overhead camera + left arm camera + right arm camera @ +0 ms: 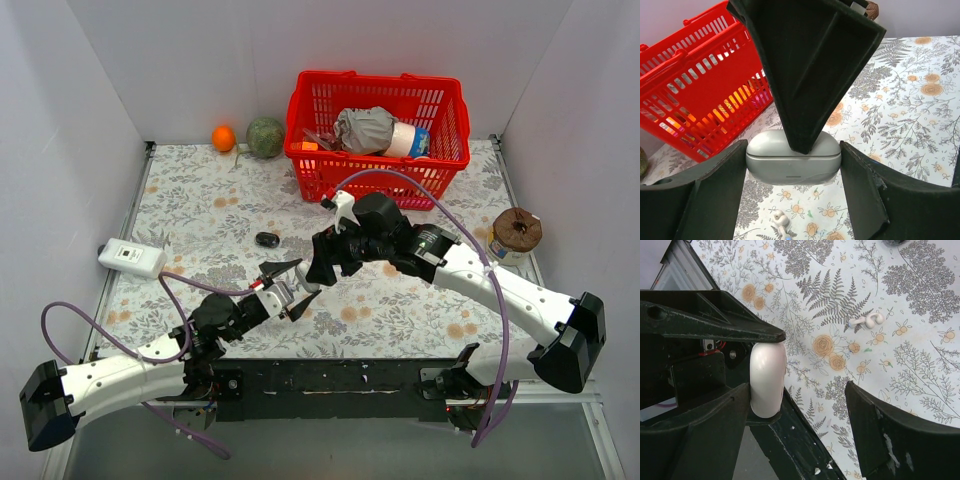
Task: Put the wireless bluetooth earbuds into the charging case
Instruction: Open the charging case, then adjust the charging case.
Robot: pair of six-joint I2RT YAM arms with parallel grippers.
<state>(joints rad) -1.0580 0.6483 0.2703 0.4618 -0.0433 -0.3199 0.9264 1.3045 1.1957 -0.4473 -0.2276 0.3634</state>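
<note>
My left gripper (793, 148) is shut on the closed, silvery-white charging case (790, 162), which is pinched by its two ends above the floral cloth. In the top view this gripper (298, 285) sits just left of the table's middle. My right gripper (797, 386) is open; one of its fingers (805, 75) comes down from above and rests on the case's lid. From the right wrist, the case (767, 380) stands against that same finger. Below the case, a small white earbud (780, 220) lies on the cloth, and it also shows as a white earbud (866, 320) in the right wrist view.
A black oval pebble (267, 239) lies left of the right gripper (318, 268). A red basket (378, 130) with crumpled items stands at the back. An orange (223, 137) and a green ball (265, 137) sit back left, a white box (131, 257) left, a brown-topped tin (517, 235) right.
</note>
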